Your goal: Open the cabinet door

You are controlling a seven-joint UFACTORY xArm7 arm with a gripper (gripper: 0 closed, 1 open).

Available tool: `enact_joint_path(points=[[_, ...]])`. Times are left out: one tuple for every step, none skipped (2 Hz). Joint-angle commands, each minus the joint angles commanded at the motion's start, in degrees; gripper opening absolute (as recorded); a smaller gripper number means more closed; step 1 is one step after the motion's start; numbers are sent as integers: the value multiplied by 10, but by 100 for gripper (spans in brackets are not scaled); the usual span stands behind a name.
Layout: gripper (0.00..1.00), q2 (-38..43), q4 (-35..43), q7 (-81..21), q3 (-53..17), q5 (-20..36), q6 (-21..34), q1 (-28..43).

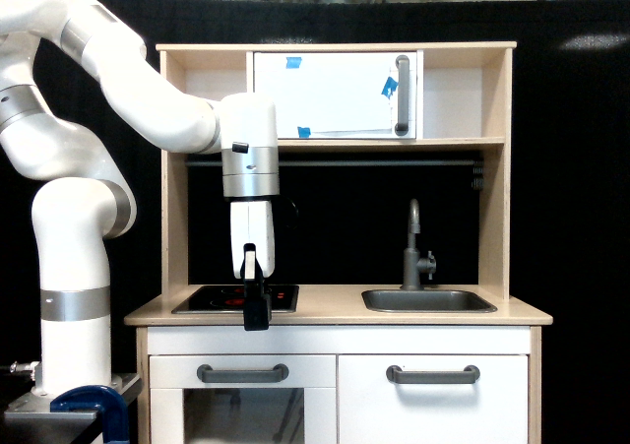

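A toy kitchen stood against a black curtain, with ceiling pipes visible above. Its pale wood counter (335, 309) held a hob (212, 298), a sink (427, 300) and a tap (414, 247). The gripper (256, 316) hung pointing down over the counter's front edge by the hob; whether its fingers were spread could not be told. The cabinet door (433, 400) sat closed, below the sink, at the exterior view's lower right.

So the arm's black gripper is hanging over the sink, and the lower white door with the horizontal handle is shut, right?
Not quite. In the exterior view the gripper hangs over the stovetop, not the sink, which lies further toward that view's right. The cabinet door with the horizontal handle is indeed shut.
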Motion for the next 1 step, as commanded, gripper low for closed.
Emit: enact_joint_path(points=[[100,132,112,62,17,58,-60,36]])
